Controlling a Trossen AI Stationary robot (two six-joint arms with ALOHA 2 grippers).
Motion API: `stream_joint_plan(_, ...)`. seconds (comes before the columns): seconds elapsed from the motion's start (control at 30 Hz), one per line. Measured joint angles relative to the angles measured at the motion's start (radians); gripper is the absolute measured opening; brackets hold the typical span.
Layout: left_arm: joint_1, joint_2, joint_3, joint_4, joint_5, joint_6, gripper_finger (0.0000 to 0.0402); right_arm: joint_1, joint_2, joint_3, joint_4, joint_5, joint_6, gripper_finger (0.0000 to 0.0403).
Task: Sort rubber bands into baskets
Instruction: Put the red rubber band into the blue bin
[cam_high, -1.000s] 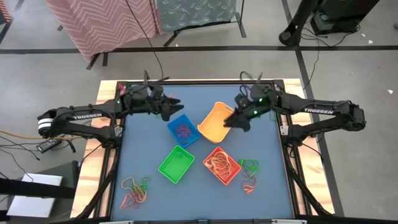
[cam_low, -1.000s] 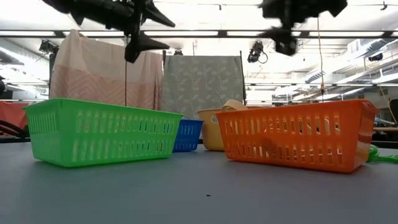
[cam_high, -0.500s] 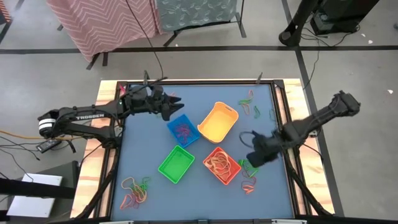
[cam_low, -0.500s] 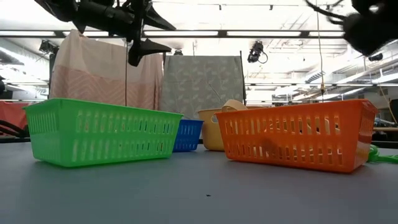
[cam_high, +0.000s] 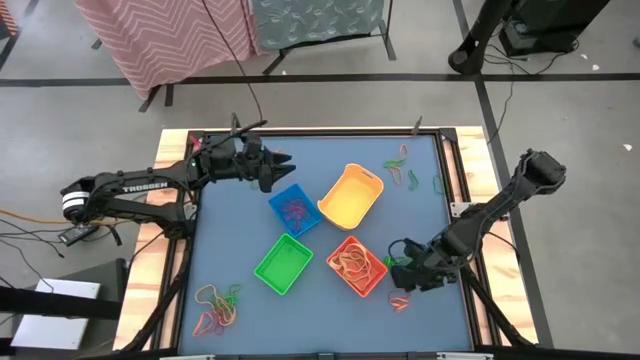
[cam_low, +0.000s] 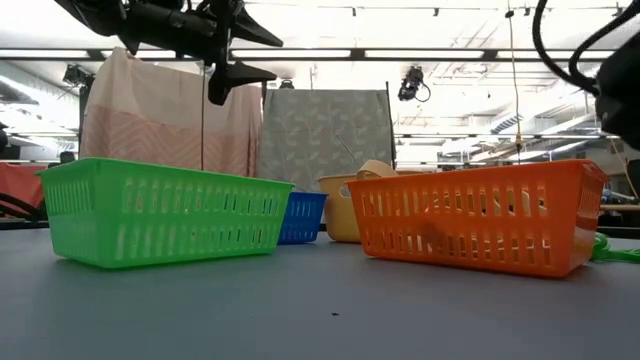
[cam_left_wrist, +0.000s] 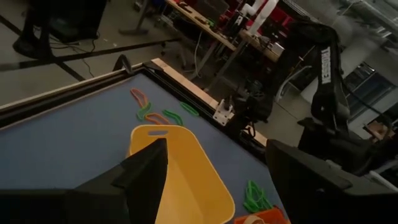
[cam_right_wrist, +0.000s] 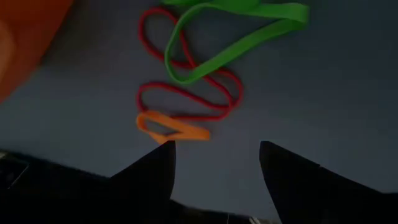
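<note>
Two arms are reaching over the blue surface (cam_high: 240, 230). Nearest the front, the right arm is stretching low and inward, its right end effector (cam_high: 408, 279) standing wide and empty just above a cluster of red, green and orange rubber bands (cam_right_wrist: 199, 81) beside the orange basket (cam_high: 356, 266). More bands are lying at the front left (cam_high: 216, 306). The green basket (cam_high: 283, 264) is sitting left of the orange one. Farther back, the left arm is hanging extended, its left end effector (cam_high: 272, 171) gaping wide and empty above the blue basket (cam_high: 294, 209), next to the yellow basket (cam_high: 351, 196)
</note>
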Motion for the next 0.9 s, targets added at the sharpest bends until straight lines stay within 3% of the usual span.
stream_joint_plan(0.3,0.000,0.000,0.000,0.000,0.000,-0.001,0.0272,0.000,0.154,0.002,0.056,0.009,-0.001,0.0220)
stream_joint_plan(0.73,0.000,0.000,0.000,0.000,0.000,-0.003,0.0272,-0.002,0.191,0.010,-0.030,0.032,0.023,0.0183)
stream_joint_plan(0.9,0.000,0.000,0.001,0.000,-0.001,-0.004,0.0272,-0.003,0.212,0.012,-0.050,0.021,0.018,0.0144)
